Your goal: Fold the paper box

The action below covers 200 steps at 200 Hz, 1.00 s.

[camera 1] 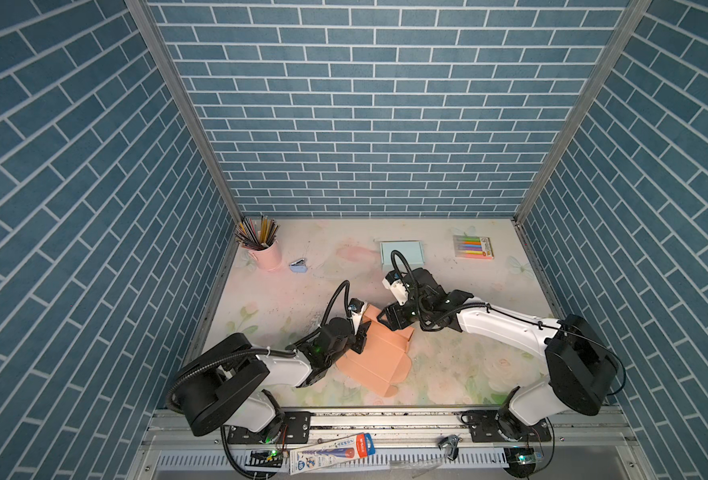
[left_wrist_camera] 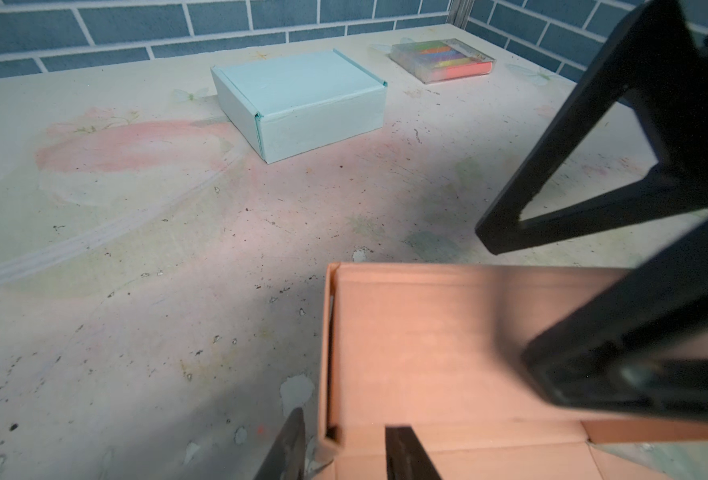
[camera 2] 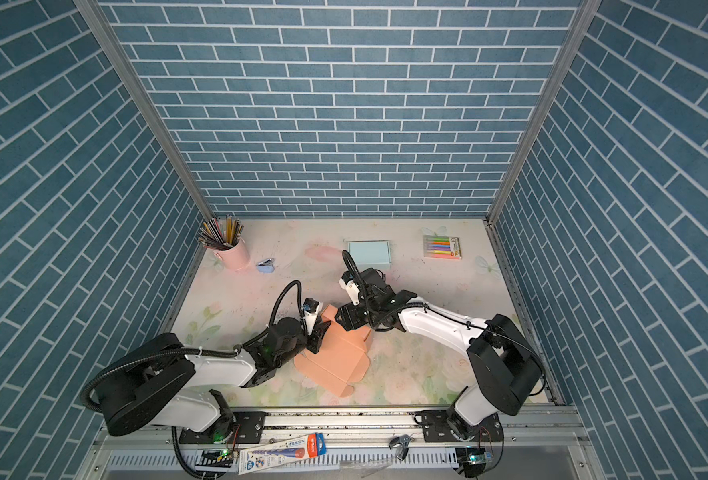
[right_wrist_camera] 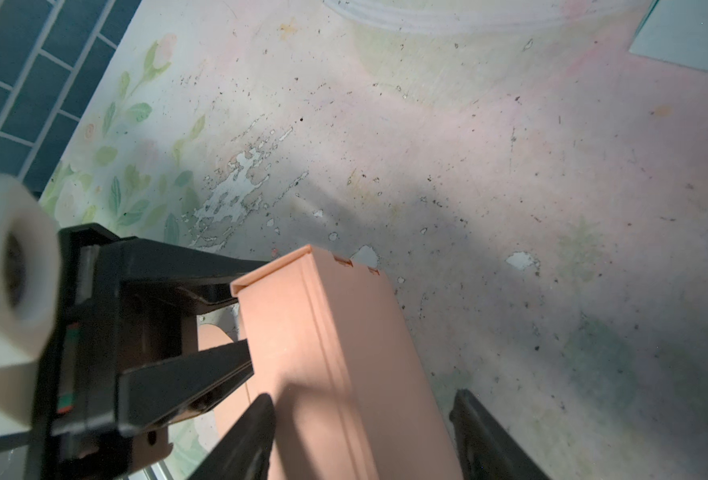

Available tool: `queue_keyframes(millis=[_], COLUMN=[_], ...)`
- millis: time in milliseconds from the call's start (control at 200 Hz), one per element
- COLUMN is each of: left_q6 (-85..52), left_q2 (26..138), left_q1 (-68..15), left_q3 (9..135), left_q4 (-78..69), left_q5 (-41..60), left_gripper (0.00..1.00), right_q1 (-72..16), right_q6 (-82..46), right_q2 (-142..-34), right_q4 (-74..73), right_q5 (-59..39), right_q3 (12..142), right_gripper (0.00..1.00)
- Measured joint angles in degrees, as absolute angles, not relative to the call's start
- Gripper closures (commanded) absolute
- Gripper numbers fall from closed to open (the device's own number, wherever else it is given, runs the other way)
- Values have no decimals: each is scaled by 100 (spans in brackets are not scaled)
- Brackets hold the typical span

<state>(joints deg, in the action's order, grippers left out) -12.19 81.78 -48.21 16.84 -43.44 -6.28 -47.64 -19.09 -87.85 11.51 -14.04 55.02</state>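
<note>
Pencils [camera 1: 256,232] stand in a pink cup [camera 1: 270,257] at the far left corner of the flowered table [camera 1: 277,307], with a small blue object [camera 1: 298,266] just to its right. Closer in, we see the left gripper [camera 1: 361,338] at the left end of the salmon paper box [camera 1: 379,361], which lies partly folded near the front middle of the table. That gripper's fingers [left_wrist_camera: 287,449] stand apart on either side of the box's upright corner, with a gap showing on each side, so we call it open and holding nothing. The box's far wall stands upright, while its flaps lie flat toward the front edge. The right gripper [right_wrist_camera: 363,395] straddles that raised wall with its jaws wide; we cannot tell whether they pinch it. Behind it sits a closed pale blue box [camera 1: 402,254], and farther right a pack of markers [camera 1: 473,247].
</note>
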Motion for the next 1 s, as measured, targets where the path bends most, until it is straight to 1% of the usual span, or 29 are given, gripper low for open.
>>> queue_keyframes(millis=[185,645,1000], left_q6=[-1291,-1424,-1474], left_q2=[8001,7568,7358], left_q1=[-4840,-4842,-4842], left_q3=[1645,1444,1411], left_q4=[-4268,-4056,-4003], left_q5=[-617,-598,-591], left_gripper=[65,64,63], right_q1=[-4772,-4751,-4670], right_q6=[-1892,-1789,-1763], right_q2=[-8748,-8652,-8335], right_q4=[1205,1269,1280], right_q5=[-1258,-1299,-1448], right_q3=[5502,5502,5502], right_gripper=[25,25,23])
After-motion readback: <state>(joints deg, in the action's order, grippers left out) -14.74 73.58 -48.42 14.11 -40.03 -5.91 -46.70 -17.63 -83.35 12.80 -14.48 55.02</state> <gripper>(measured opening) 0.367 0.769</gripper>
